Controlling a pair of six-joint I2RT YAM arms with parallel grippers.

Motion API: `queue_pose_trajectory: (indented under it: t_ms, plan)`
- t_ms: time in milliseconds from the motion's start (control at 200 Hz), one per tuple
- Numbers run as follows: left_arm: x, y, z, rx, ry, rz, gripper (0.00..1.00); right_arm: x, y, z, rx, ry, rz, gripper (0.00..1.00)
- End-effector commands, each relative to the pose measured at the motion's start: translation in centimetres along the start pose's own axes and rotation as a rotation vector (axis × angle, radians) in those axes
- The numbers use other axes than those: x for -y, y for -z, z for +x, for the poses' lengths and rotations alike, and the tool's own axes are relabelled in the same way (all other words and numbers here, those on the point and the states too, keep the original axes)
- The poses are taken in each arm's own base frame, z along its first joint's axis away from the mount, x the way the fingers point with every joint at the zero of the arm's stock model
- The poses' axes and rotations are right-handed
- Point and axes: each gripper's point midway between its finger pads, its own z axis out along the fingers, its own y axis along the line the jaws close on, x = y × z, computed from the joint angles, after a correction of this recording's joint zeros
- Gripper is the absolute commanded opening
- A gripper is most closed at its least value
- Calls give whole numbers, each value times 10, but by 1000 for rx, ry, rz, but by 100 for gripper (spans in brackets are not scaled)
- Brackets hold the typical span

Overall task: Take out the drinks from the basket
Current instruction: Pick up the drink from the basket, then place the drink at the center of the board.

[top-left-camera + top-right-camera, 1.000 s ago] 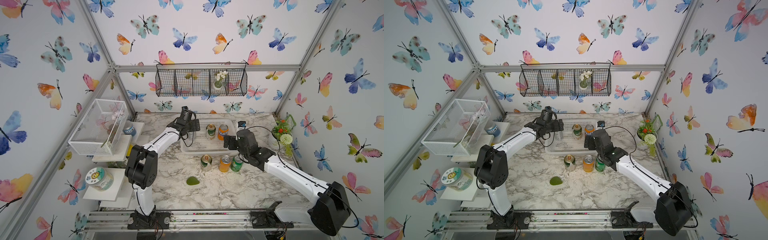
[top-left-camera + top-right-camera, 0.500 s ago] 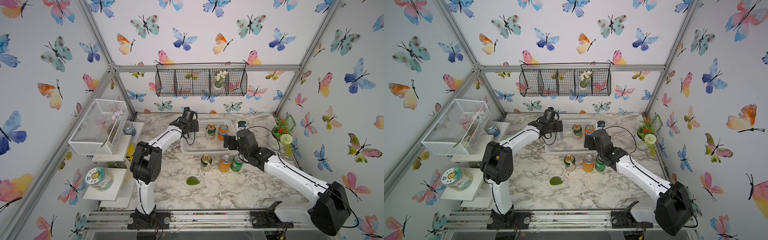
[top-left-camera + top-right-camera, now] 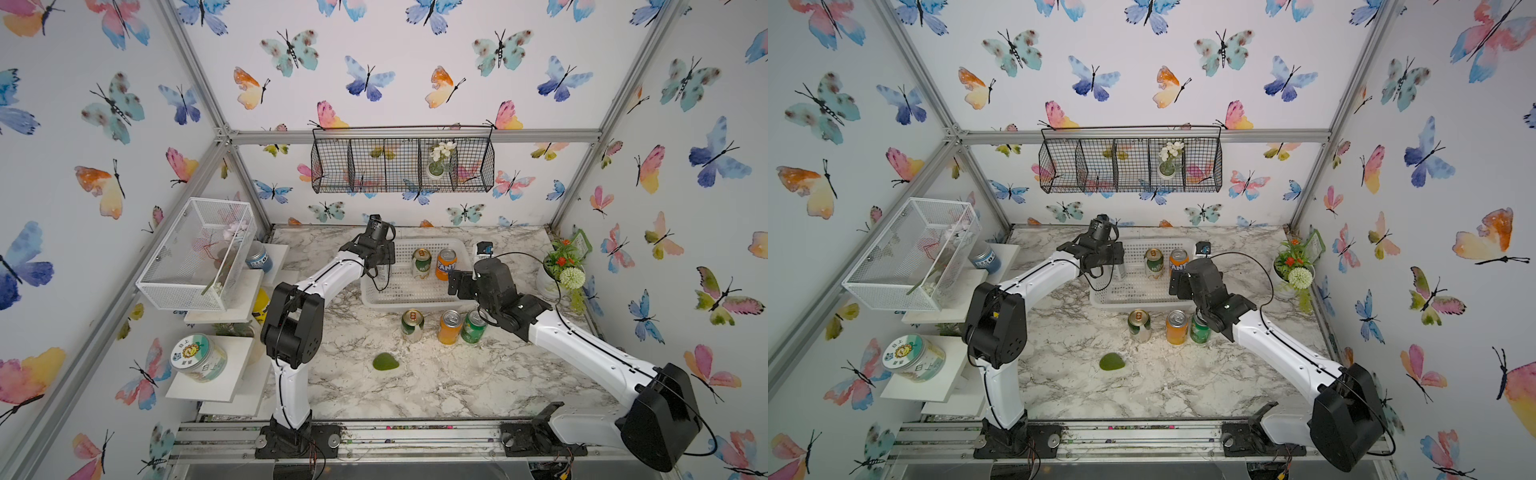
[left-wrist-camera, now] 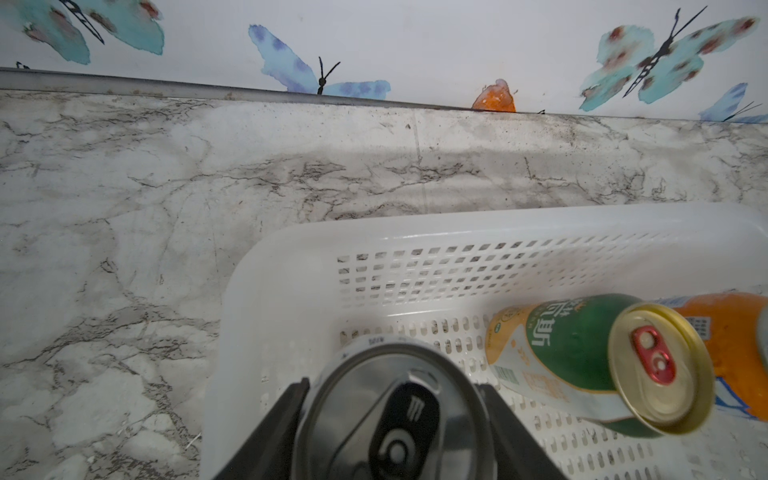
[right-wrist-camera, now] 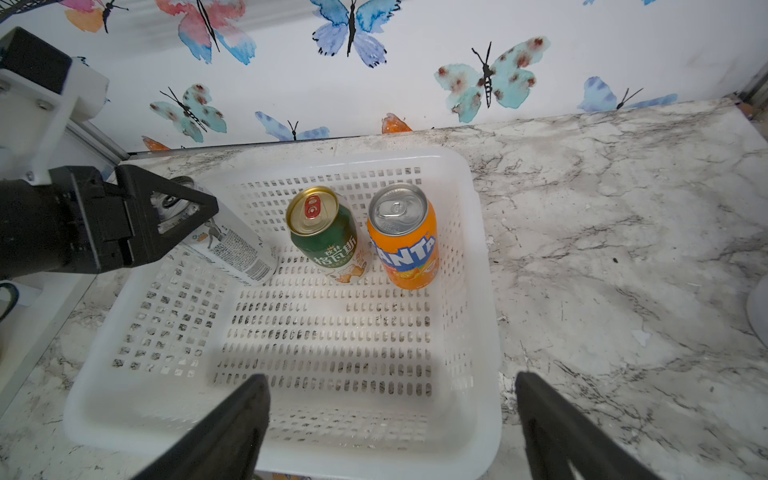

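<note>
The white basket (image 3: 415, 300) (image 5: 482, 291) stands at the back of the marble table. In its left far corner is the slim silver can (image 4: 390, 419) (image 5: 232, 245), and my left gripper (image 4: 392, 388) (image 3: 380, 257) is shut on its top. A green-and-cream can (image 3: 421, 264) (image 5: 328, 237) and an orange Fanta can (image 3: 446, 264) (image 5: 405, 245) stand upright beside it in the basket. In front of the basket, on the table, stand a second green-and-cream can (image 3: 412, 326), an orange can (image 3: 450, 328) and a bright green can (image 3: 473, 327). My right gripper (image 5: 390, 380) (image 3: 457, 284) is open over the basket's near right side and holds nothing.
A green leaf-shaped piece (image 3: 385, 361) lies on the table in front of the cans. A potted plant (image 3: 561, 270) stands at the right. Shelves at the left carry a white mesh box (image 3: 195, 253) and jars (image 3: 198, 358). A black wire basket (image 3: 401, 166) hangs on the back wall.
My left gripper has closed on the silver can, and the left arm's elbow has shifted right. The right arm and the other cans have not moved.
</note>
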Motion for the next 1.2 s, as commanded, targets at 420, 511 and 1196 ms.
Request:
queue_pose_trajectory:
  t_ms: [420, 511, 1196]
  plan:
    - [33, 124, -82, 239, 4, 125, 43, 4, 0, -10, 21, 1, 15, 95]
    - [40, 147, -81, 247, 0, 141, 43, 4, 1, -11, 24, 3, 18, 95]
    - [16, 235, 44, 121, -46, 181, 44, 7, 0, -7, 27, -21, 11, 95]
